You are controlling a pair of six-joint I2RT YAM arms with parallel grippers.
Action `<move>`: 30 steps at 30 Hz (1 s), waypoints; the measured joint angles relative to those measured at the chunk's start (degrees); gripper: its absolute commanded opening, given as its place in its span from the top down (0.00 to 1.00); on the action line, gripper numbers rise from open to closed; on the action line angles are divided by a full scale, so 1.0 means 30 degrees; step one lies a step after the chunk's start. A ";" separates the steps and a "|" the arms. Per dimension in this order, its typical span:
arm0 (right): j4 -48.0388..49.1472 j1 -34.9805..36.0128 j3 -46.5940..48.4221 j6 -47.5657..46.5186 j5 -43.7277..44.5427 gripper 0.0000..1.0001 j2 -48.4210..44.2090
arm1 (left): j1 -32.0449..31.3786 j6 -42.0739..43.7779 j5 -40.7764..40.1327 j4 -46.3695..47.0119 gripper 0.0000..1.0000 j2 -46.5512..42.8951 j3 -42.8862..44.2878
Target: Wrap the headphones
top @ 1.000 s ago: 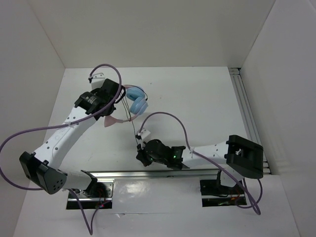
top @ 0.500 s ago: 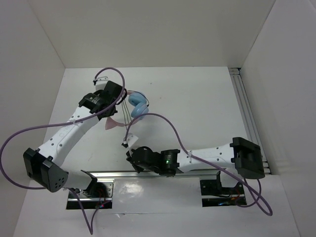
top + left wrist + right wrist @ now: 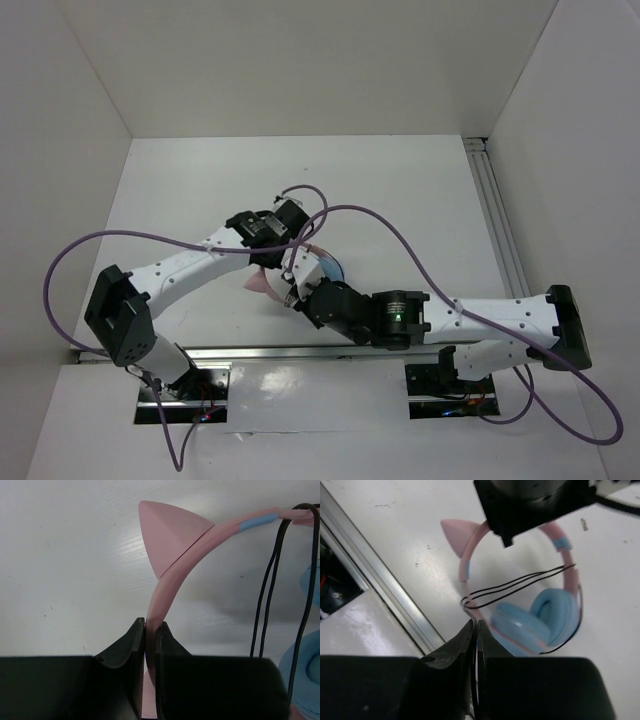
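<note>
Left fingers (image 3: 131, 647): black wedges, clamped on the smooth pink headband (image 3: 172, 572) below its triangular cat ear (image 3: 167, 530).
Right fingers (image 3: 456, 647): black, pressed almost together. I can't tell if anything lies between them.
Headphones (image 3: 326, 270): mid-desk, towards the near side.
Cups (image 3: 540, 615): round, padded, light blue.
Cord (image 3: 520, 586): thin, black, looped across the band.
Desk (image 3: 420, 190): matt white.

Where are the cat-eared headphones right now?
The headphones are mid-table in the top view, close to the near rail, just beyond the right gripper; the left gripper pinches their pink headband.
</note>
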 measured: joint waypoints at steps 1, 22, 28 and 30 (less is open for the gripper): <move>-0.0291 0.0029 0.0007 -0.0131 0.0262 0.89 -0.0080 | -0.0357 0.0138 0.0197 0.0022 1.00 0.0073 -0.0066; -0.0277 -0.2499 -0.1734 -0.2492 0.2616 0.78 0.0794 | -0.2113 0.1858 0.5705 0.1297 1.00 -0.2703 -0.3504; 0.0226 -0.3053 -0.1756 -0.3162 0.2470 0.56 0.1275 | -0.1719 0.1887 0.5362 0.0393 1.00 -0.2696 -0.3541; 0.0736 -0.3213 -0.1938 -0.3322 0.2331 0.56 0.1362 | -0.1632 0.1872 0.5275 0.0226 1.00 -0.2696 -0.3541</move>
